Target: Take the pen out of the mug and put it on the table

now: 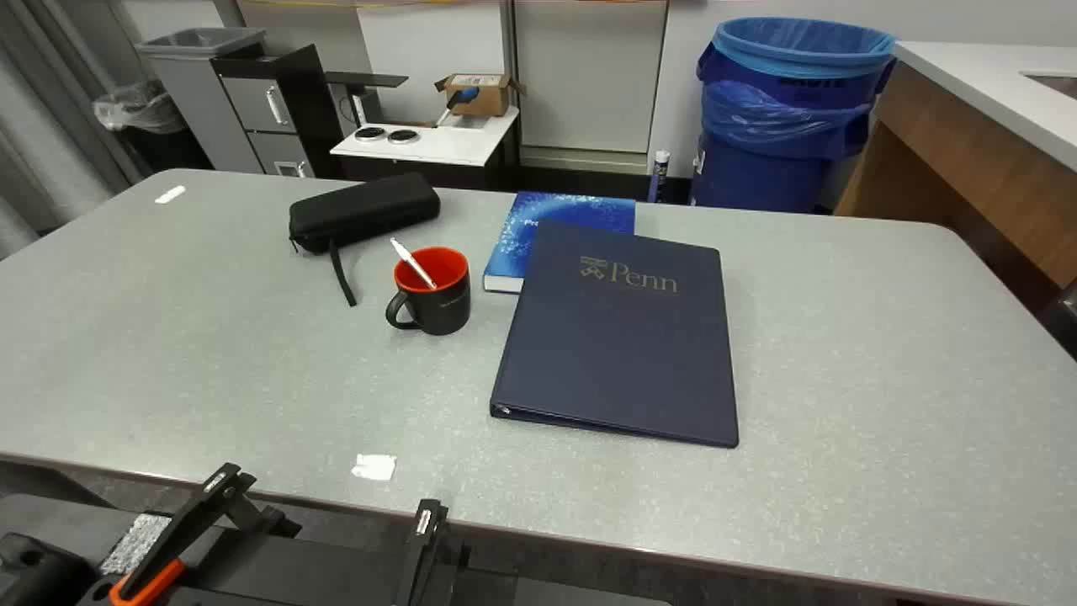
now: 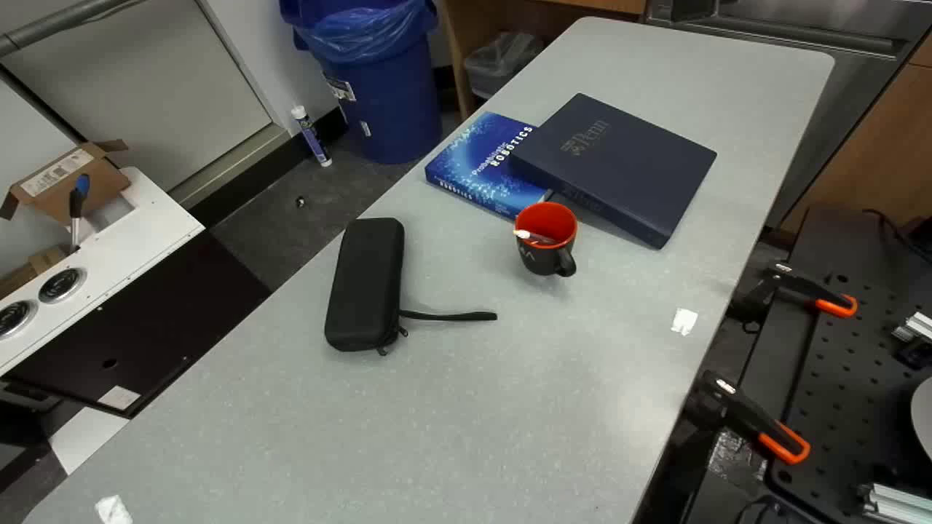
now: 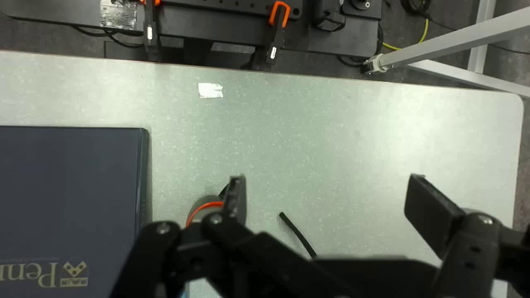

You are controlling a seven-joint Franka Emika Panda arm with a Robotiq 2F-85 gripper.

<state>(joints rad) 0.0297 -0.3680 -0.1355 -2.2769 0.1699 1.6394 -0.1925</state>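
The pen (image 1: 413,263) leans in the mug (image 1: 443,310) on the worktop (image 1: 252,362), its upper end poking out, so the reach seems the step in hand. The fingers (image 3: 431,213) stand wide apart, gripping nothing; next they should centre over that end and descend.

In an exterior view, pen (image 1: 413,263) leans inside upright mug (image 1: 437,313), its upper end protruding. Mug stands on table (image 1: 252,362) between black pouch (image 1: 366,212) and navy binder (image 1: 623,353); binder partly overlaps blue book (image 1: 515,242).
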